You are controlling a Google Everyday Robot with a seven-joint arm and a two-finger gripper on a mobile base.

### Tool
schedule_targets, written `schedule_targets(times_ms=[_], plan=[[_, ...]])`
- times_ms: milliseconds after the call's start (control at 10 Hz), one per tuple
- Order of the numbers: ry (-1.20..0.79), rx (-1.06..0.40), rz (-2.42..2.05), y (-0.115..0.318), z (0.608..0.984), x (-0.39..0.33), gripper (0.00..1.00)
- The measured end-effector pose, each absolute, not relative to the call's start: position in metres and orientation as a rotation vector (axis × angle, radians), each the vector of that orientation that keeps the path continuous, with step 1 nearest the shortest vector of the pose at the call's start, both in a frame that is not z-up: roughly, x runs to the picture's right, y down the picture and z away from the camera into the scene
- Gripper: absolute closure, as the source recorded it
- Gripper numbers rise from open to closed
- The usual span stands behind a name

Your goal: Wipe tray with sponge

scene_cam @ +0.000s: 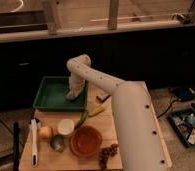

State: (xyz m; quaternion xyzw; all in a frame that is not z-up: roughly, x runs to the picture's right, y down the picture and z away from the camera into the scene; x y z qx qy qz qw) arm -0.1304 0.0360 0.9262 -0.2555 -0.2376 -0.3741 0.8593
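- One arm (pixel 116 95), mine, reaches from 5 o'clock up over the table (pixel 116 131) and bends down into the tray (pixel 51 90).
- Gripper (pixel 72 94) sits low at the tray's 3 o'clock end, on or just above the floor, near the right wall.
- Jaw state: cannot tell, the wrist hides them.
- Sponge: not visible to me; I judge it is under the gripper or pinched in it, but I can't confirm.
- Tray lies at the table's 10 o'clock corner, long axis running 9 to 3.
- Key relation: nearly all the bare tray floor lies toward 9 o'clock from the gripper, along the long axis.
- Judgement: next stroke should run toward 9 o'clock, staying flat on the floor and stopping short of the far wall.
- Risk, as I see it: pushing too hard could slide the tray off the 9 o'clock edge.
- Other stuff, all well clear of the tray floor: orange bowl (pixel 86 140) at 6 o'clock, white cup (pixel 66 126) beside it, green pepper (pixel 82 118) between cup and tray, grapes (pixel 107 151) near the front edge, white-handled tool (pixel 34 141) at 7 o'clock.
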Motion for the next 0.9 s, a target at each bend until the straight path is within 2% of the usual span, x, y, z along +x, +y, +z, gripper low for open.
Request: schedule_targets(times_ms=[200, 400, 900], plan=[[-0.498, -0.535, -0.788, 0.0362, 0.9265, -0.1312, 0.87], [-0.5, -0.534, -0.79, 0.0372, 0.9263, -0.132, 0.93], [-0.5, -0.53, -0.793, 0.0379, 0.9262, -0.1321, 0.93]])
